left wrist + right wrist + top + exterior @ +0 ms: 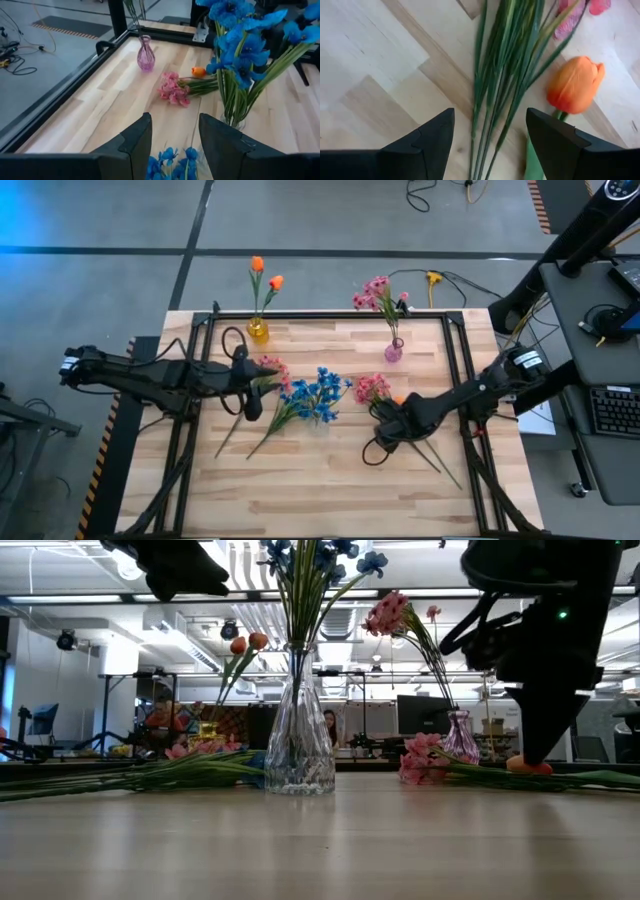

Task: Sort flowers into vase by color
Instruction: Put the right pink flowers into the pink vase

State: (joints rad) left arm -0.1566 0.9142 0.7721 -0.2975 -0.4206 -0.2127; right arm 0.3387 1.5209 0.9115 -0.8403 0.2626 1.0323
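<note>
Right gripper (490, 145) part open, low over green stems (502, 85) beside orange bud (575, 85); stems lie flat, blossoms toward worktop centre.

Robotics lab set in an open-plan office. A butcher-block table (330, 470) is framed by black metal rails on a grey concrete floor (100, 280), with cables left loose. Exposed ceiling ducts (250, 610), strip lights and rows of monitors (420, 712) are seen beyond. A desk with keyboard (612, 410) is placed alongside.
</note>
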